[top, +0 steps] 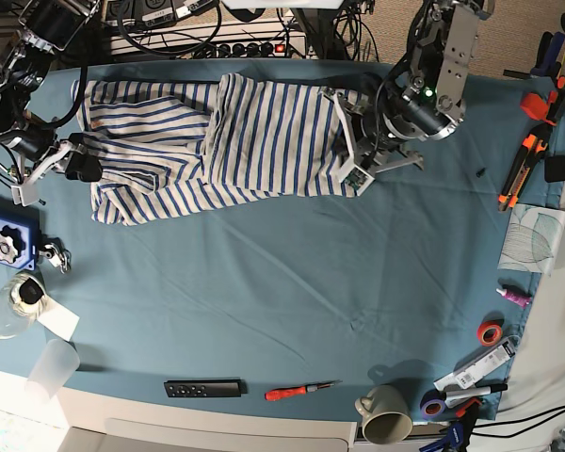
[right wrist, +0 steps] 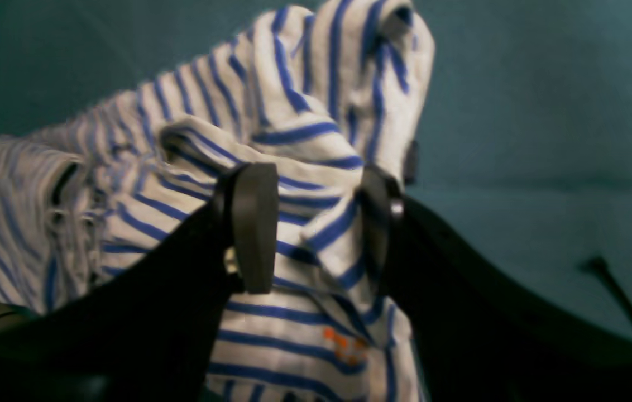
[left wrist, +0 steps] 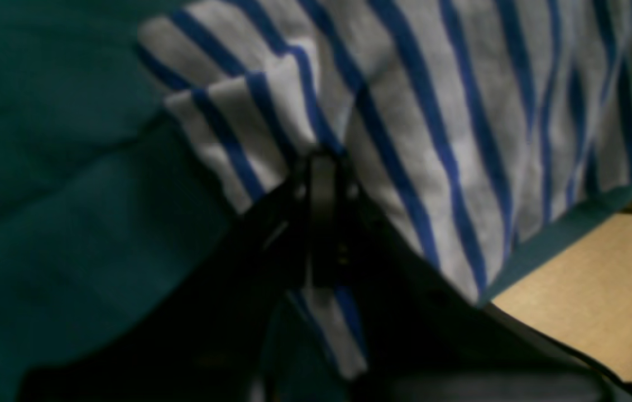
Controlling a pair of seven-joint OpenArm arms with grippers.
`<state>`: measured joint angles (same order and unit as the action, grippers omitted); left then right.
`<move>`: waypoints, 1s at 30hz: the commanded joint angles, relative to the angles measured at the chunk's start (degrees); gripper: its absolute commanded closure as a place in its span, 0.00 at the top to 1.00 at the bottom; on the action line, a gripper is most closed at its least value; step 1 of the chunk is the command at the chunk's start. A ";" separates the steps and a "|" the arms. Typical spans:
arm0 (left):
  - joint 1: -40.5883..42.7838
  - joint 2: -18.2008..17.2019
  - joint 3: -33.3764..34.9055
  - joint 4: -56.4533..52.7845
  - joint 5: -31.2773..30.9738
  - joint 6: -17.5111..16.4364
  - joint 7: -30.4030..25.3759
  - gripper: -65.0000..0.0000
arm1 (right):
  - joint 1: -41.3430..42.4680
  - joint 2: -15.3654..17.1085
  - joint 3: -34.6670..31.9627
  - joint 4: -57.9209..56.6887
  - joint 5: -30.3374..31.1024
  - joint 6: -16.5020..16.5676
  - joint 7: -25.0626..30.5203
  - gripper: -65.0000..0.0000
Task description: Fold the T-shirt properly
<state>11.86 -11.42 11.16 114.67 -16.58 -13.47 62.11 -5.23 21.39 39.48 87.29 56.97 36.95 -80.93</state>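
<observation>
At the left of the base view the right gripper [top: 75,158] has a bunch of the T-shirt [top: 217,141] between half-open jaws but is not gripping it yet, probably to hold that end for a fold. The shirt is lying crumpled along the far part of the green cloth [top: 264,301] — soft, thin, white with blue stripes, wrinkling in many folds. At the right, the left gripper [top: 358,169] is pinching the other edge with its jaws fully closed, so both ends can likely soon be lifted together and stretched flat.
</observation>
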 commanded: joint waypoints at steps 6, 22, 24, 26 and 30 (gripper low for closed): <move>-0.44 0.00 -0.09 -0.09 -0.59 -0.07 -1.09 0.00 | 0.46 1.29 0.33 0.98 -4.55 1.16 0.93 0.47; -0.26 0.00 -0.09 -0.11 -0.59 -0.07 -2.21 0.00 | 0.33 1.51 0.39 1.01 0.83 -0.33 0.93 0.48; -0.24 0.00 -0.09 -0.11 -0.59 -0.07 -2.75 0.00 | 0.31 1.66 0.39 1.01 0.85 -0.33 0.93 0.48; -0.26 0.00 -0.09 -0.17 -0.57 -0.07 -3.23 0.00 | 0.33 2.47 0.39 1.01 0.90 -0.33 0.93 0.48; -0.24 0.00 -0.09 -0.46 -0.57 -0.07 -3.19 0.00 | 0.66 5.66 0.39 1.01 1.11 -0.35 0.93 0.48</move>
<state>11.88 -11.44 11.16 113.54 -16.58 -13.47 59.92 -5.37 25.67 39.48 87.33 57.01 36.62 -80.97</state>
